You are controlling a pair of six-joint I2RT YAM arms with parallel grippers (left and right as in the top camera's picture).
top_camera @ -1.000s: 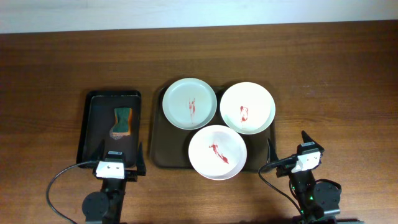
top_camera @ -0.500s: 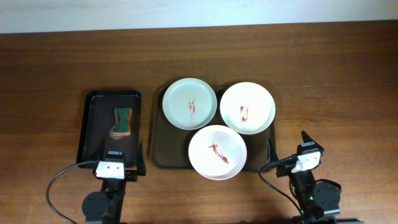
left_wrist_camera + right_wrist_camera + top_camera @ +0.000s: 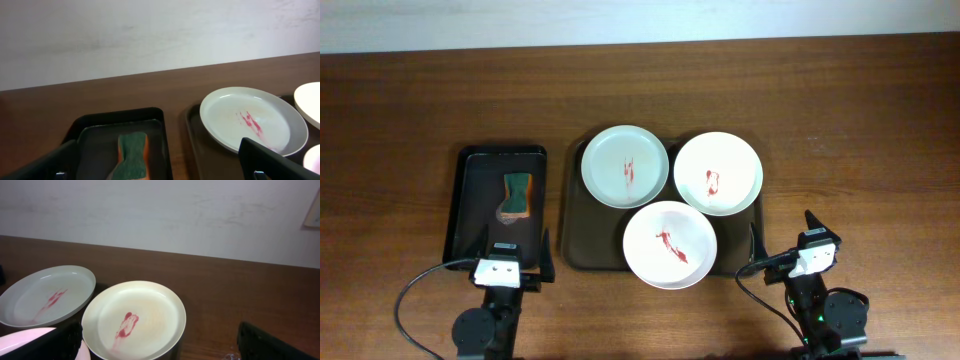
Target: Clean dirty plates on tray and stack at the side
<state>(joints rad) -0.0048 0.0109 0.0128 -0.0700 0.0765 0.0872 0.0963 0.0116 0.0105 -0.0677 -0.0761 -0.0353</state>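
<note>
1. The brown tray (image 3: 582, 238) sat on the table (image 3: 860, 120) and held all three plates. The near plate (image 3: 670, 245) lay at the tray's 6 o'clock, overhanging the near rim. Farther back, the greenish plate (image 3: 625, 166) lay at 11 o'clock and the far white plate (image 3: 718, 173) at 1 o'clock. Each carried a red smear.
2. The black tray (image 3: 470, 215) stood just beside the brown tray, at its 9 o'clock. It held a green-and-orange sponge (image 3: 518, 194) near its middle.
3. Compared with one second and half a second before, nothing had shifted: plates, sponge and both arms kept their places.
4. The left gripper (image 3: 510, 247) was at the near end of the black tray, its fingers released, spread wide and empty. The sponge lay at their 12 o'clock, and the greenish plate at 2 o'clock, well apart.
5. The right gripper (image 3: 782, 232) was beside the brown tray's near right corner, its fingers likewise spread and empty. The near plate lay at their 9 o'clock, and the far white plate at 11 o'clock, untouched.
</note>
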